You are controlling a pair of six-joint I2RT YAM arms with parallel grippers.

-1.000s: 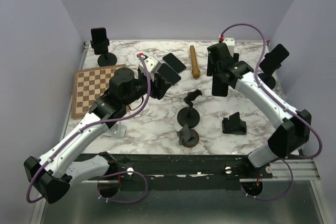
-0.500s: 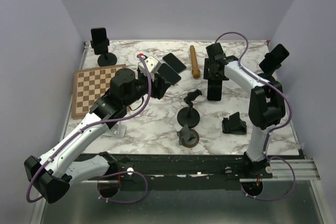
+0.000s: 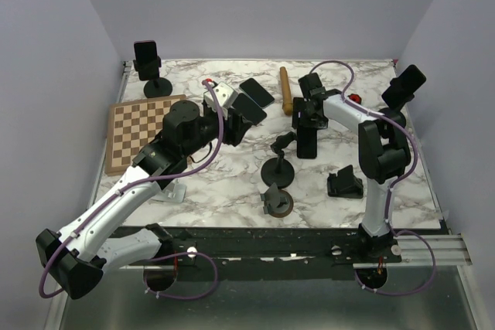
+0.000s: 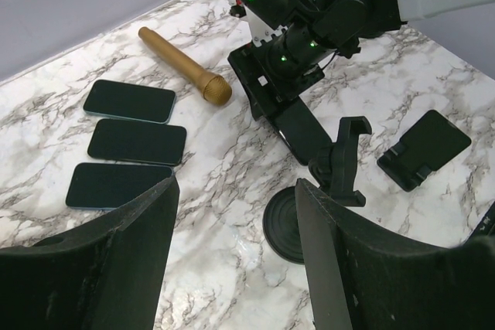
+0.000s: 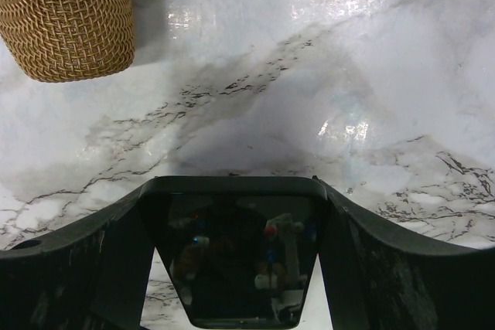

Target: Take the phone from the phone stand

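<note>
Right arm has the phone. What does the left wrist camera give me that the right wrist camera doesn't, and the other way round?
Only the left wrist view: three phones lying flat in a row, the empty stand, a small black holder, and the right gripper seen from outside, clamped on the held phone.

Only the right wrist view: that phone's glossy screen close up between the fingers, and the mesh of the microphone head.

Both: the held phone, the gold microphone, the marble table.

Robotics lab cell: blank lilac walls (image 3: 255,5) enclose a marble table (image 3: 232,183) edged by aluminium rail (image 3: 441,249).
</note>
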